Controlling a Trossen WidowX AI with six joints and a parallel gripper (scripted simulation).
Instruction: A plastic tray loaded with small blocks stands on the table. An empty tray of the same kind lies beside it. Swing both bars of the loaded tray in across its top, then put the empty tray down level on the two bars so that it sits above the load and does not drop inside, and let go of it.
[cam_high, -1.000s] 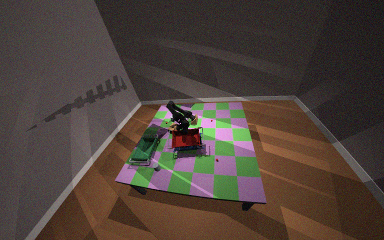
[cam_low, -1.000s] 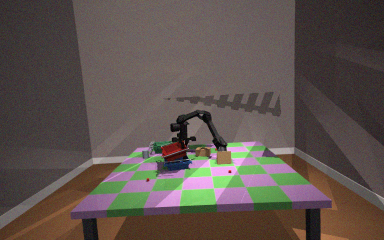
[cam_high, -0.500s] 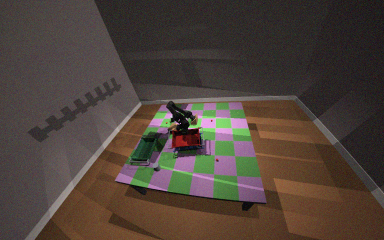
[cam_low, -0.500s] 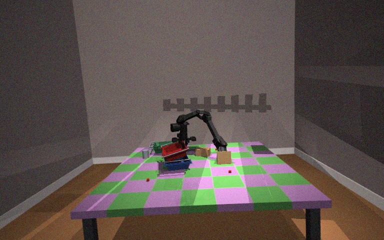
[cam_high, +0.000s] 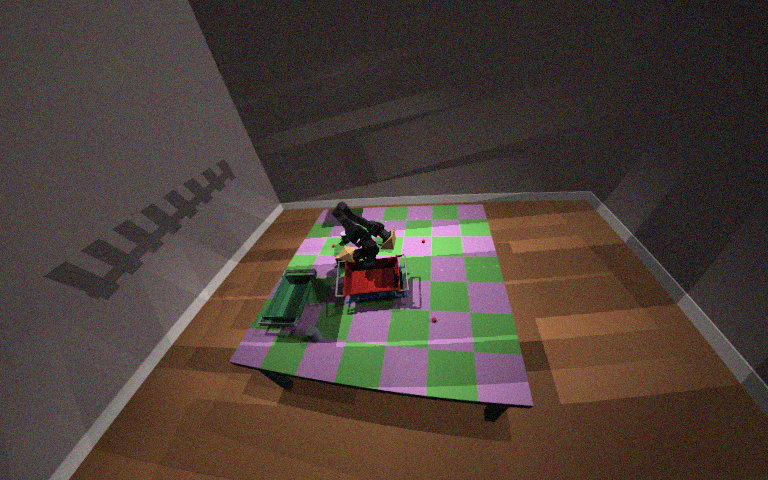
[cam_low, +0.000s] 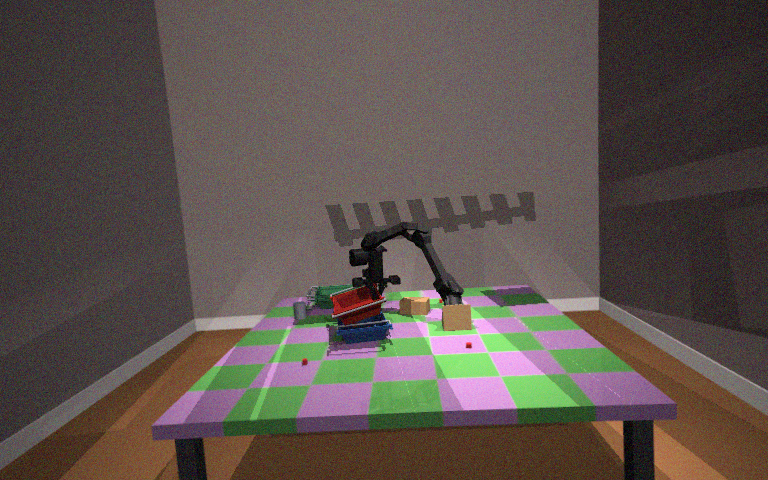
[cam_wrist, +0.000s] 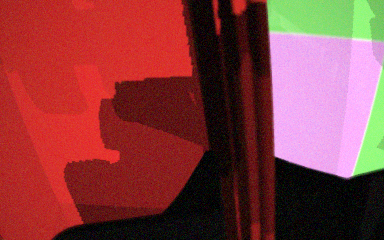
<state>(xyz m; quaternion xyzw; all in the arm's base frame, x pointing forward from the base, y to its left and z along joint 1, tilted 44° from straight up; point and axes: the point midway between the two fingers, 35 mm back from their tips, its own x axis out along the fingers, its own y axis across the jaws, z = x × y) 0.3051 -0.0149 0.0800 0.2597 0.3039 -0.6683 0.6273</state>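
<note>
The red tray (cam_high: 368, 278) (cam_low: 356, 302) is empty and tilted above the blue tray (cam_high: 376, 296) (cam_low: 365, 333), its gripper side higher and its far side low. My gripper (cam_high: 370, 259) (cam_low: 376, 291) (cam_wrist: 246, 165) is shut on the raised side wall of the red tray. The blue tray stands on the table. A pale wire bar (cam_low: 362, 324) shows along its near end in the exterior view; whether it lies in or out is unclear. The other bar and the blocks inside are hidden under the red tray. Whether the two trays touch cannot be told.
A green tray (cam_high: 287, 300) (cam_low: 334, 295) and a grey cylinder (cam_high: 312, 333) (cam_low: 300, 311) stand to one side. Two wooden blocks, one (cam_high: 346, 254) (cam_low: 415, 306) near the gripper and one (cam_high: 389, 240) (cam_low: 456, 317) beside the arm. Small red cubes lie around, one (cam_high: 434, 319) (cam_low: 304, 361) in front.
</note>
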